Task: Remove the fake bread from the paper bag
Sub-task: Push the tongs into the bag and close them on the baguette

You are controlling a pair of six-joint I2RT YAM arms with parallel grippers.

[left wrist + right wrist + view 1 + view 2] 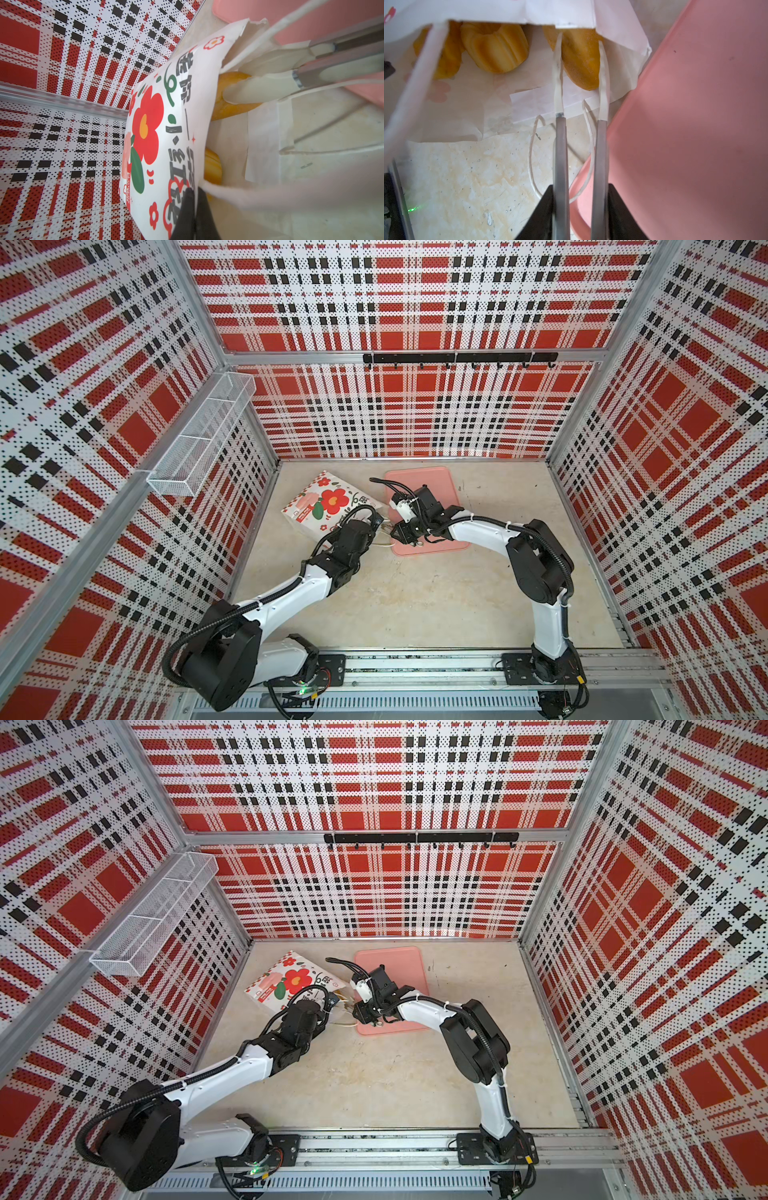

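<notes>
White paper bag (328,502) lying, golden bread (581,62) inside

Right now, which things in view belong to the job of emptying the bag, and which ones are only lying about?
Belong to the job: paper bag, long oval loaf, fluted ring, left hand shut on the bag's upper edge, right hand astride the loaf.
Lying about: pink tray, wire basket on the wall, hook rail.

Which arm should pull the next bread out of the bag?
Right. The right end effector is inside the mouth of the paper bag, fingers either side of the long loaf. The left end effector is shut on the bag's upper edge, holding it open.
</notes>
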